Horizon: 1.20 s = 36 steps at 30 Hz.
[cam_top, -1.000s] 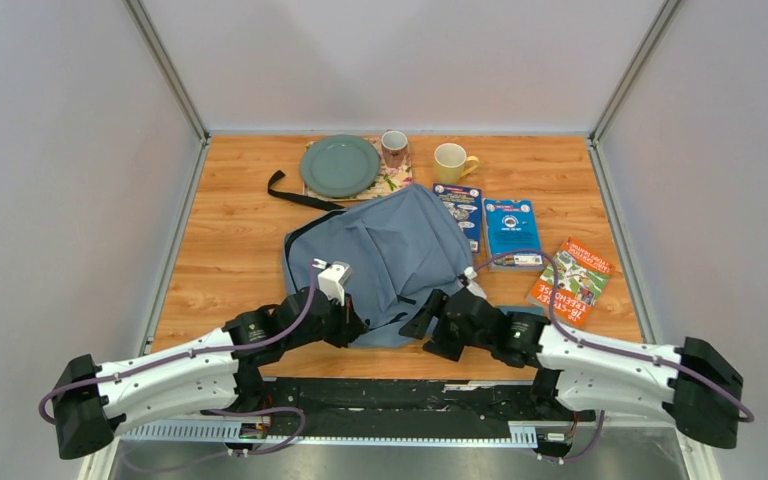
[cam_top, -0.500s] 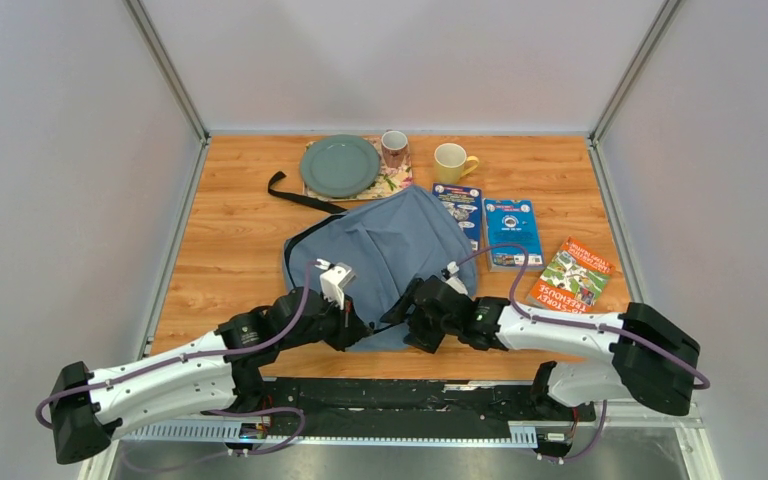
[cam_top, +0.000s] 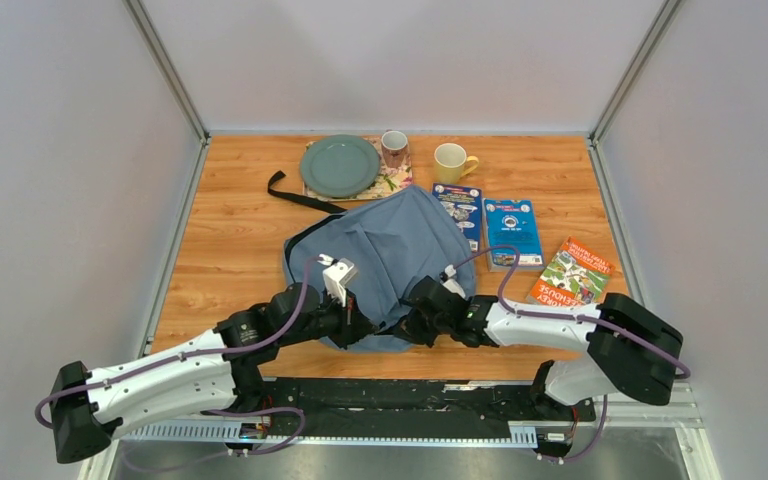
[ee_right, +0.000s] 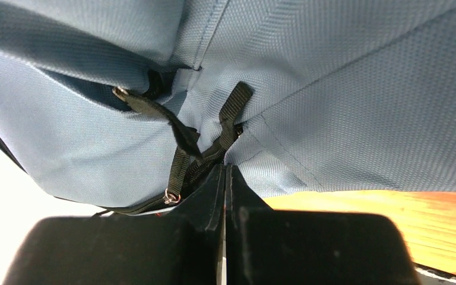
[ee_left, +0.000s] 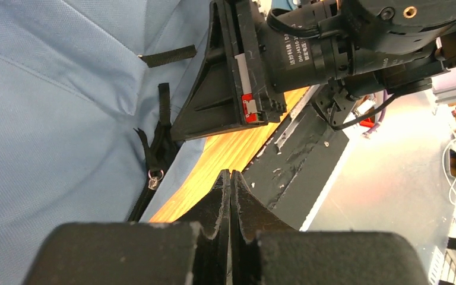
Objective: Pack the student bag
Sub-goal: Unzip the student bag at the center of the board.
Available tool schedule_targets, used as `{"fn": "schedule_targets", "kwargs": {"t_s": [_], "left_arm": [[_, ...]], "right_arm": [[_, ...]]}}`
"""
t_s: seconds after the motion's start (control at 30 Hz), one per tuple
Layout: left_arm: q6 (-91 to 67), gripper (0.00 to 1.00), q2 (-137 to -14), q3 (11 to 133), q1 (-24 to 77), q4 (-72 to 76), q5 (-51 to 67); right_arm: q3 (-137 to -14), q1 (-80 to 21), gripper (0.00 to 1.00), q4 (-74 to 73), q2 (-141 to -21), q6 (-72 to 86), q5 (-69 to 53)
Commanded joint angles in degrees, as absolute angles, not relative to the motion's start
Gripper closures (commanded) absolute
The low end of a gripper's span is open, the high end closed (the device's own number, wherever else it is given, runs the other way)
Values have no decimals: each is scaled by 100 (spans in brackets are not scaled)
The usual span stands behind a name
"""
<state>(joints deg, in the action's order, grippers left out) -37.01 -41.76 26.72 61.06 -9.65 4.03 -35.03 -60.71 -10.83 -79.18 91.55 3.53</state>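
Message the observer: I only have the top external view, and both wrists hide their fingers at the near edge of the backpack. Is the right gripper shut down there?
Observer: Yes. The right wrist view shows the right gripper shut, with its tips against the grey-blue backpack at the zipper.
Operator: Is anything in it?
Observer: A black webbing pull tab runs down to the tips. I cannot tell whether it is pinched.
Operator: And the left one?
Observer: The left wrist view shows the left gripper shut, with nothing showing between its fingers.
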Motion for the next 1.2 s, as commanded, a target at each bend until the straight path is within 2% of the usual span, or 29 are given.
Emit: {"fn": "schedule_targets", "kwargs": {"t_s": [0.0,0.13,0.17,0.23,0.27,0.37,0.47,0.73,0.9,1.17], "left_arm": [[-3586,100,-4052,2874,6126,-984,256],[-3674,100,-4025,2918,6126,-1475,-392],[-3674,81,-4121,2918,6126,-1555,-448],[-3656,69,-4262,2935,6126,-1512,-492],[-3639,56,-4445,2953,6126,-1390,-492],[-3542,38,-4902,3093,6126,-1100,-510],[-3472,33,-5377,3295,6126,-1063,-536],[-3472,32,-6073,3270,6108,-975,-370],[-3401,38,-6477,3235,6100,-1055,-343],[-3147,38,-6881,3024,6038,-598,-168]], "right_arm": [[-3595,-6021,100,-1326,-7568,8763,860],[-3542,-6021,100,-1573,-7120,8535,1300],[-3533,-6029,100,-1599,-7084,8499,1327],[-3524,-6038,100,-1530,-7093,8420,1231],[-3524,-6073,100,-1407,-7136,8376,1187],[-3551,-6196,100,-1214,-7391,8341,1037],[-3586,-6328,100,-1152,-7646,8332,976],[-3305,-6495,100,-633,-7893,8341,1010],[-3226,-6530,100,-606,-7840,8349,1063],[-3182,-6557,100,-528,-7805,8323,1046]]}}
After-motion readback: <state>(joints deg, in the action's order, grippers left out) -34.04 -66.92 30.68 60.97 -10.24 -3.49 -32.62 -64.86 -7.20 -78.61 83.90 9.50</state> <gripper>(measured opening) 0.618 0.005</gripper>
